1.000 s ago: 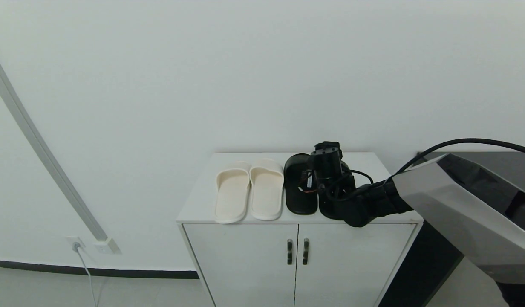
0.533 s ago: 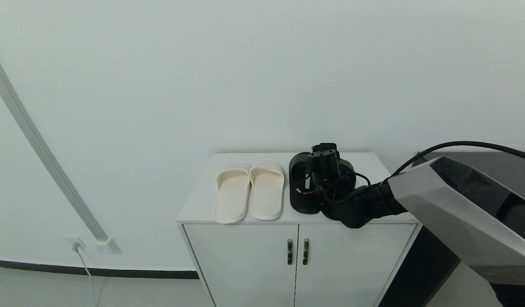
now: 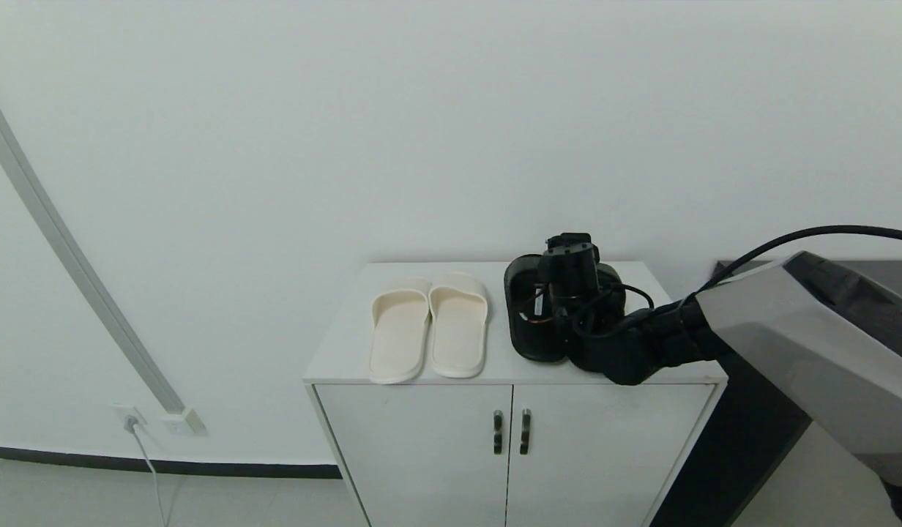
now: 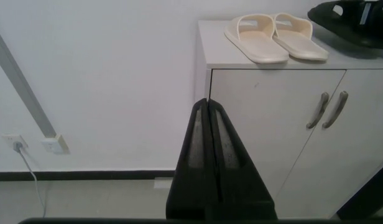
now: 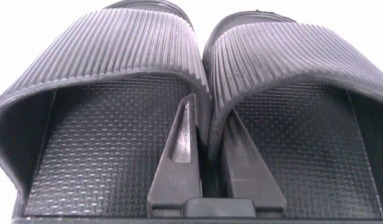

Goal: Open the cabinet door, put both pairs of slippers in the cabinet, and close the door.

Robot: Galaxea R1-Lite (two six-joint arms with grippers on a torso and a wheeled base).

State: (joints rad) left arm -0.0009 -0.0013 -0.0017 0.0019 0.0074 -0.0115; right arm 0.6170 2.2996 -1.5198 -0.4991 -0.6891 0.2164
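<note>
White wall (image 3: 451, 132) behind. Cabinet (image 3: 422, 454) against it, both doors shut. On its top: cream slippers (image 3: 429, 329) flat, side by side; black slippers (image 3: 528, 322) at their 3 o'clock, apart from them. Right gripper (image 5: 209, 115) clenched on the black slippers' adjoining inner walls, one finger inside each. Left gripper (image 4: 209, 109) pressed together, grasping nothing, facing the cabinet's left corner.

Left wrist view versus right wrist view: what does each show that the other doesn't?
Left wrist adds: cream slippers atop the cabinet, its doors closed, a wall socket, the shut left gripper. Right wrist adds: the right gripper clamping the adjoining inner walls of the black slippers, ribbed straps close up. Both: the black slippers.
</note>
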